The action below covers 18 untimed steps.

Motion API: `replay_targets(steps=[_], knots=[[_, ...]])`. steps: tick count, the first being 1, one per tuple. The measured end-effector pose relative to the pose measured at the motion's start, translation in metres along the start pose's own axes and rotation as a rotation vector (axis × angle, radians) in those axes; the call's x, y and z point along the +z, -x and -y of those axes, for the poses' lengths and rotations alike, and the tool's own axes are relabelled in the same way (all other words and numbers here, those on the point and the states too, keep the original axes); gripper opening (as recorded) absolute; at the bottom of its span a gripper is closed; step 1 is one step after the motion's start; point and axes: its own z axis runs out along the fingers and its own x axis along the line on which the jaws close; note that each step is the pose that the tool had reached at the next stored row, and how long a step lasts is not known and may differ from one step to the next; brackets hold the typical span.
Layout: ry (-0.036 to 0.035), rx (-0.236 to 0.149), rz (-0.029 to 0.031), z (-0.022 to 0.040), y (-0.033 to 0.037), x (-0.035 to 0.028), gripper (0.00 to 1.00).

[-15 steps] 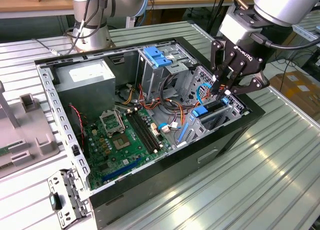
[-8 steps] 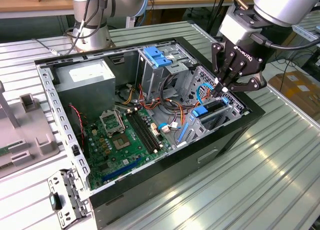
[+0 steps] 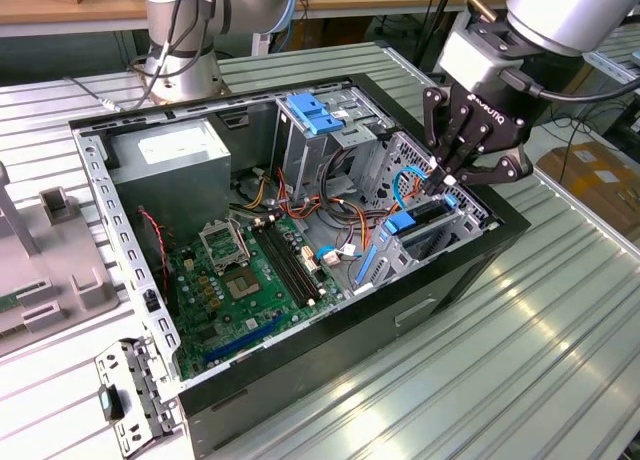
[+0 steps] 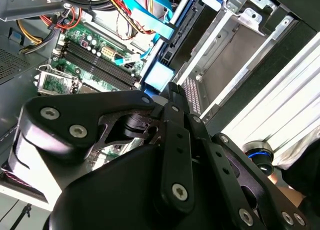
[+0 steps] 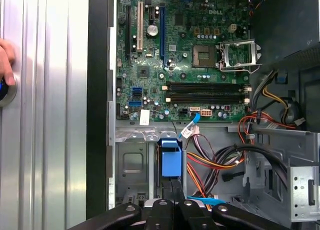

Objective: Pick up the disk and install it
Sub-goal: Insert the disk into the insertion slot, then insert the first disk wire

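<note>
An open black computer tower case (image 3: 470, 265) lies on its side on a ribbed silver metal table (image 3: 560, 360). The black two-finger gripper (image 3: 447, 177) hangs over the case's corner at the exterior view's right, close to the black rim. Its fingers are drawn together with no gap visible between the tips. I cannot tell whether they pinch anything.

Directly under the tips, the flat black disk with blue plastic side rails (image 3: 428, 220) stands on edge inside a grey metal drive bay (image 5: 132, 165). The bay's walls sit close on both sides of it. In the first wrist view the gripper tips (image 5: 172, 186) meet just beside the disk's blue end tab (image 5: 170, 162). A bundle of orange, red and black cables (image 5: 220, 165) crowds one side of the bay. The green motherboard (image 3: 240, 280) lies flat and open further inside. A person's hand (image 5: 5, 60) rests on the table, well apart from the case.
</note>
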Motion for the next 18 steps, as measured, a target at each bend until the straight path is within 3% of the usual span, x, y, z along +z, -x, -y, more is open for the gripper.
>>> replay_targets(steps=[9,18], knots=[[0.0000,0.000,-0.0001,0.0061,-0.0001,0.0027,0.11],[0.0000,0.000,0.0000,0.0064,-0.0001,0.0027,0.11]])
